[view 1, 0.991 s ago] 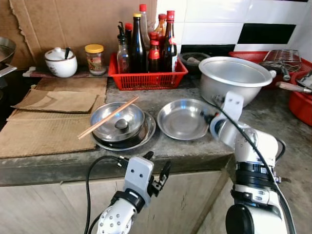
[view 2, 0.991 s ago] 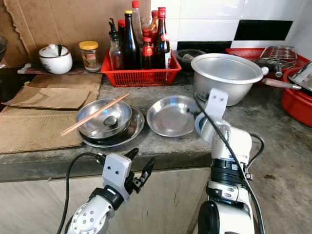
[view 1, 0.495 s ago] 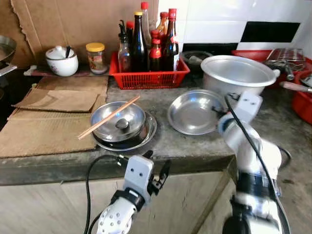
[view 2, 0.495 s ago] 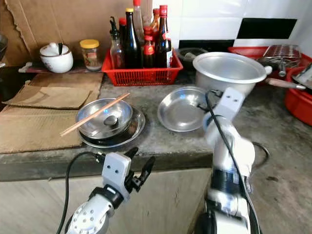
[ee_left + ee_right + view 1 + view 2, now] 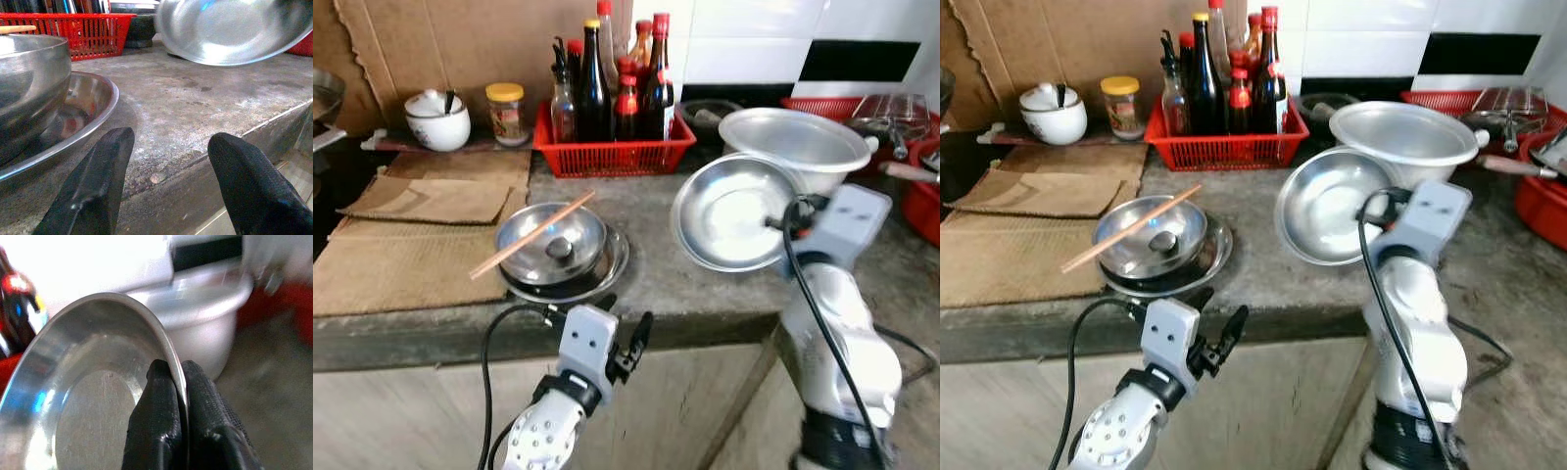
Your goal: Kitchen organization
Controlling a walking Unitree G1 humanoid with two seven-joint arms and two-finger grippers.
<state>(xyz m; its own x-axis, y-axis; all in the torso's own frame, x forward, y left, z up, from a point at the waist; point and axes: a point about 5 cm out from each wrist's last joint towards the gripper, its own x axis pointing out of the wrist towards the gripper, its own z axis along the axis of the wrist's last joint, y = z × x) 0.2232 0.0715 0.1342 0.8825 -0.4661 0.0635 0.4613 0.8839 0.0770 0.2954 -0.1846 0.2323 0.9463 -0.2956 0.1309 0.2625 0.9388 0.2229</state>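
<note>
My right gripper is shut on the rim of a shallow steel plate, held tilted in the air above the counter, in front of the big aluminium pot. The right wrist view has both fingers pinching that plate's rim. On the counter's left stands a steel bowl inside another steel plate, with a wooden chopstick laid across it. My left gripper is open, low in front of the counter edge.
A red basket of sauce bottles stands at the back wall, with a jar and white lidded pot to its left. Cardboard sheets cover the left counter. Red trays sit at the right.
My right gripper has lifted the steel plate off the counter and tipped it upright, moving right and up. The left arm has barely moved.
</note>
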